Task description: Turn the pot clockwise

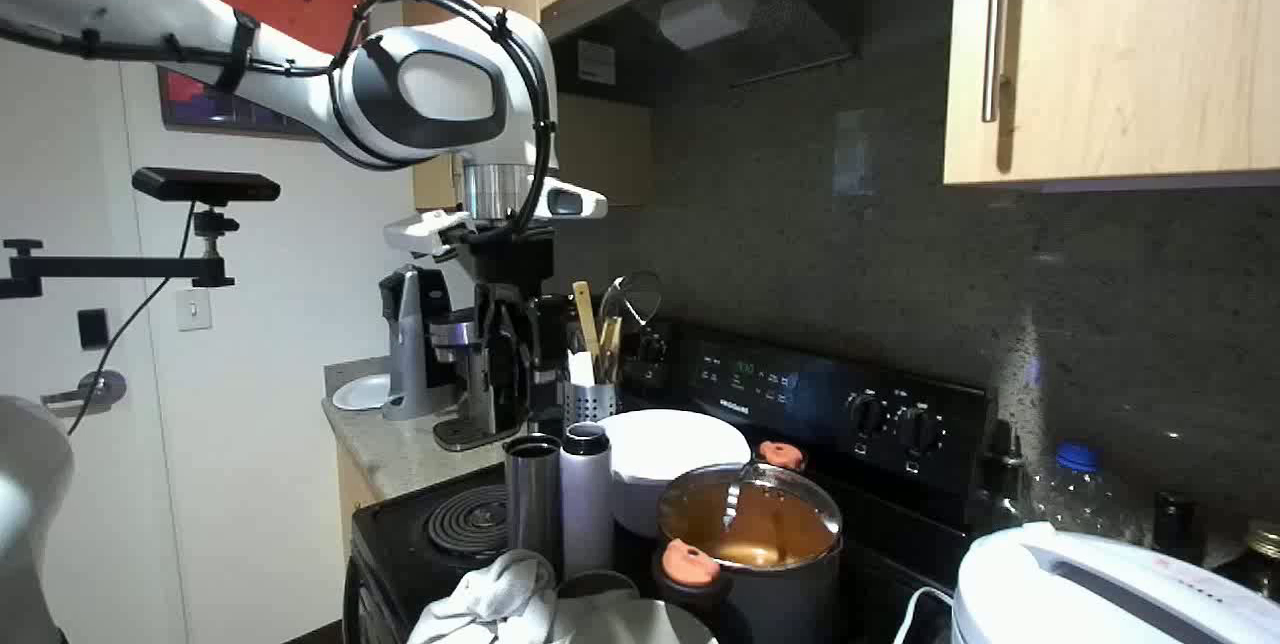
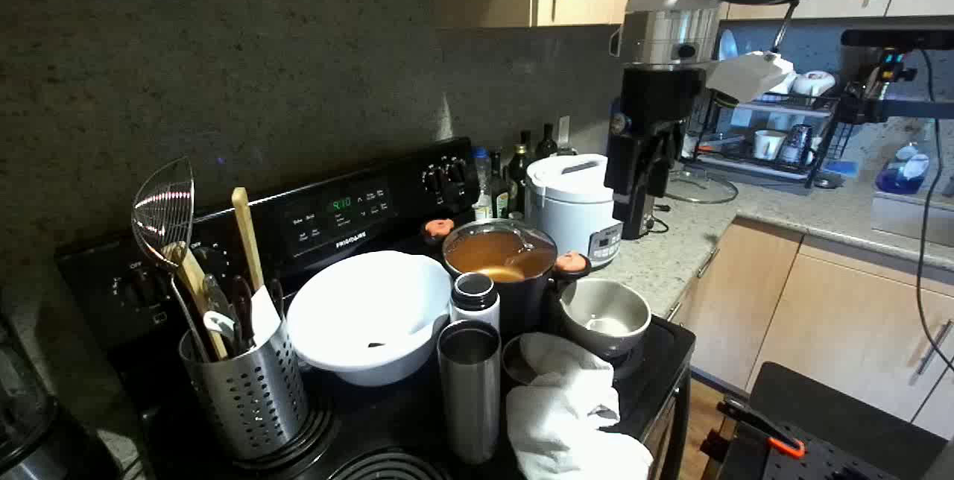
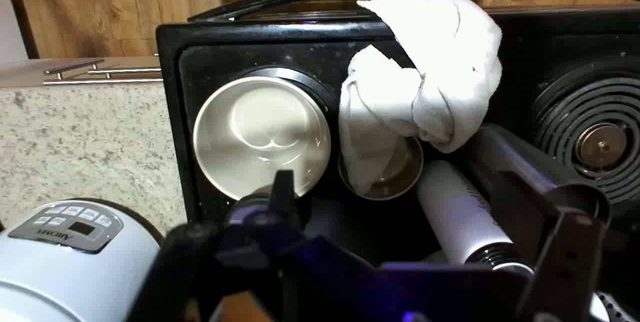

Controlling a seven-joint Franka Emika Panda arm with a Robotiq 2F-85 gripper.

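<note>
Pot [image 2: 522,282]; partly hidden behind bottle [image 2: 475,306]

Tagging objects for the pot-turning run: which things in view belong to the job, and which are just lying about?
Job:
dark two-handled pot
Robotiq gripper

Lying about:
wide white bowl
cream bowl
steel tumbler
lilac bottle
white cloth
perforated utensil holder
white rice cooker

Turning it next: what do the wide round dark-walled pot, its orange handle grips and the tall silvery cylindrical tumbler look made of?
Pot: likely coated metal; matte dark outer wall, coppery inside with a bright highlight.
Orange handle grips: matte with little shine; perhaps silicone or plastic.
Tumbler: probably brushed stainless steel, from soft vertical reflections down its wall.
</note>
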